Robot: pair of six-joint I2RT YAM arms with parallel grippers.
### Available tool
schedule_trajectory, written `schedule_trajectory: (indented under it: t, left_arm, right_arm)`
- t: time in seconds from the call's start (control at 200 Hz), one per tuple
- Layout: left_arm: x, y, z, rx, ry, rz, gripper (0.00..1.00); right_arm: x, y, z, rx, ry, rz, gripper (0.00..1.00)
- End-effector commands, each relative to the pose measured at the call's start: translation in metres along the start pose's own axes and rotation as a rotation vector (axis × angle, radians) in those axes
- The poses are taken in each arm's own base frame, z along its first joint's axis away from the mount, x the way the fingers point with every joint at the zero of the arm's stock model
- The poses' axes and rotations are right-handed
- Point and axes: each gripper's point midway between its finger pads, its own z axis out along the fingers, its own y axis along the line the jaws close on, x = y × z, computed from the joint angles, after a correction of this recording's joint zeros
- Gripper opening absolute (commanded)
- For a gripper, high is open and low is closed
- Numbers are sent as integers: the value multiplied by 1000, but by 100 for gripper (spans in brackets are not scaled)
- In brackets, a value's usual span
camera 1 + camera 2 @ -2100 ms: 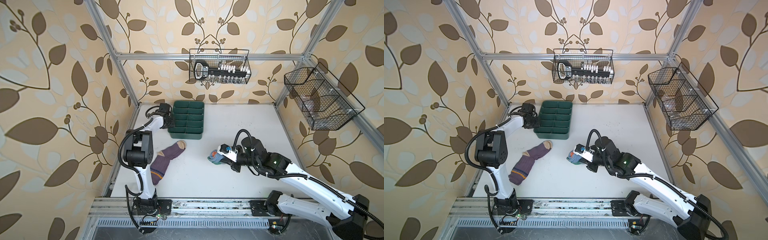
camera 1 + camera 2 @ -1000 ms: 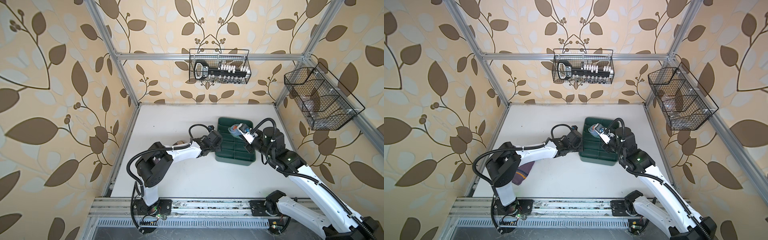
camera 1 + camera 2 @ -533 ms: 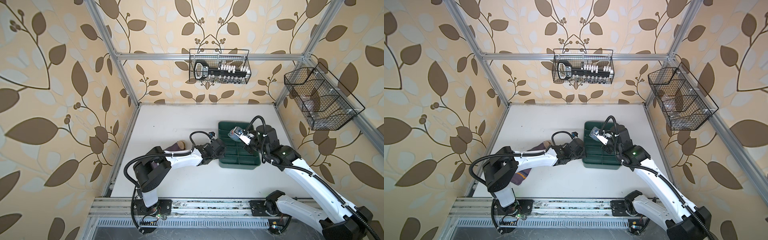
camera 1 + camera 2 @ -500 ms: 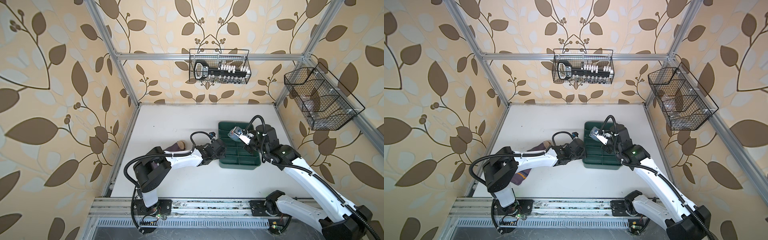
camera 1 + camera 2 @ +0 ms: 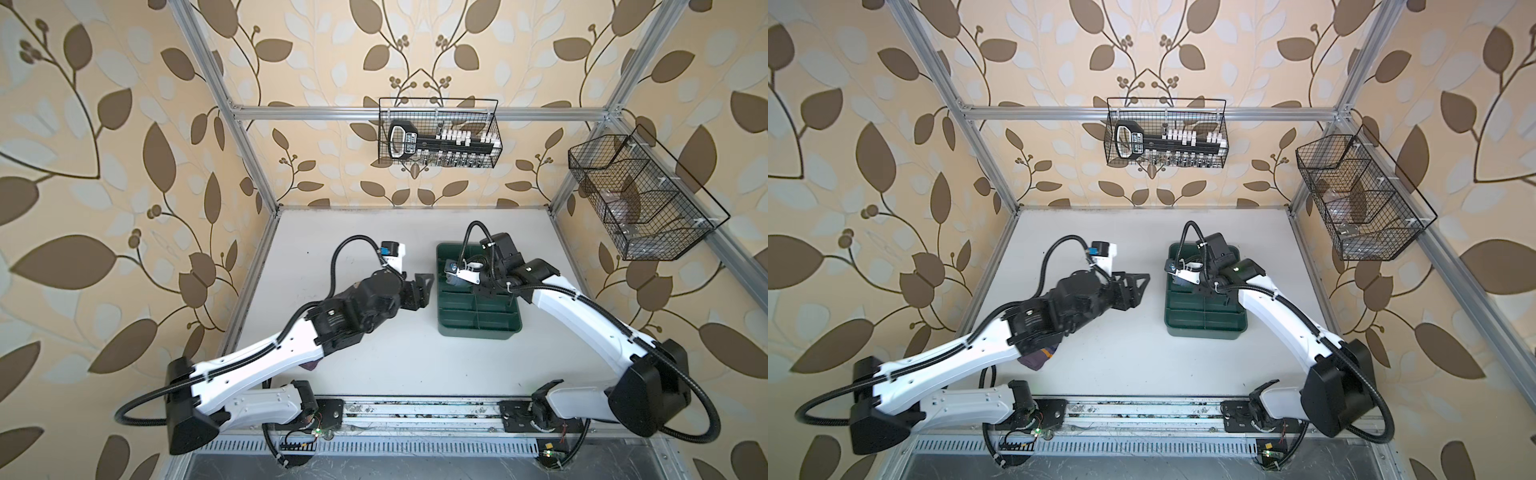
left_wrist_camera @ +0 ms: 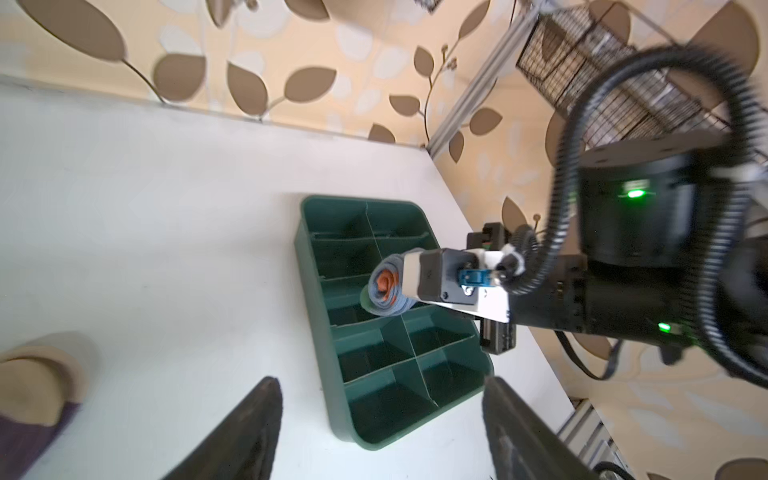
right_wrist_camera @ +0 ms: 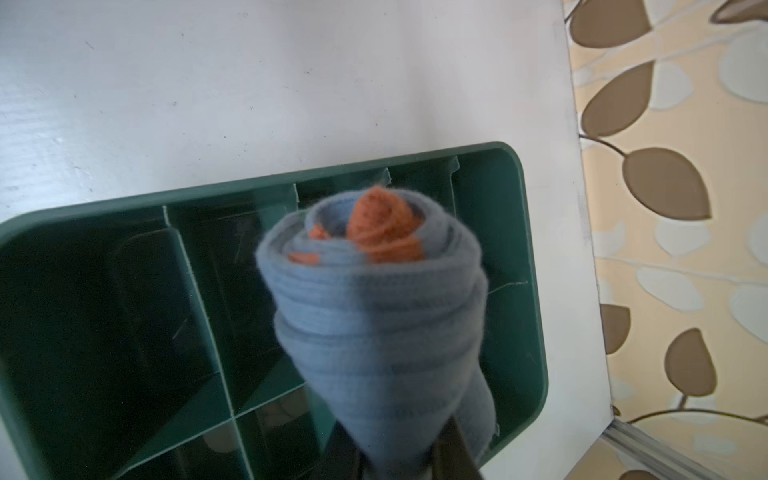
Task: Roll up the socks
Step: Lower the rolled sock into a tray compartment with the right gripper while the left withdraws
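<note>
Aloft, right gripper (image 6: 409,286) pinches rolled sock (image 7: 374,311) — over tray (image 5: 478,331).

We identify the rolled sock (image 7: 374,316) as light blue with an orange core; the left wrist view adds a green edge. The flat sock (image 6: 35,386) is dark purple with a beige toe. In a top view, the flat sock (image 5: 1038,358) shows an orange stripe. The compartment tray (image 5: 478,330) is dark green. The table (image 5: 365,232) is white. The walls (image 5: 124,166) are beige, patterned with brown and pale leaves. The wire baskets (image 5: 438,137) are black.
</note>
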Motion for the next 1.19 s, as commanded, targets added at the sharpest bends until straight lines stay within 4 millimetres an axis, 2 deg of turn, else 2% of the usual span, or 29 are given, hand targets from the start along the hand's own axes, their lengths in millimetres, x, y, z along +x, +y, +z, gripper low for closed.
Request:
schedule_trajectory:
  t: [0.0,0.14,0.33,0.35,0.615,0.76,0.92,0.975,1.19]
  left_arm:
    - [20,54,-17,-189,11,158,82]
    - [29,75,-35,-211,-2,153,85]
    - [39,87,-45,-223,20,160,87]
    - [39,87,-46,-224,21,162,87]
    - [38,93,-52,-235,7,171,91]
    - [39,94,-51,-242,5,172,92]
    - [41,96,-49,-248,9,175,92]
    - [41,96,-49,-251,9,176,92]
    - [43,97,-47,-255,14,186,93]
  right_arm:
    - [7,7,13,-53,76,-133,0]
    - [15,24,36,-142,113,-164,0]
    - [13,24,53,-183,160,-126,0]
    - [7,15,51,-161,149,-120,0]
    - [-22,-34,34,-4,48,-60,0]
    - [-18,-44,44,54,75,-49,0]
    - [-6,-20,66,12,116,-64,0]
    - [3,-1,75,-38,136,-73,0]
    - [19,43,75,-218,165,-104,0]
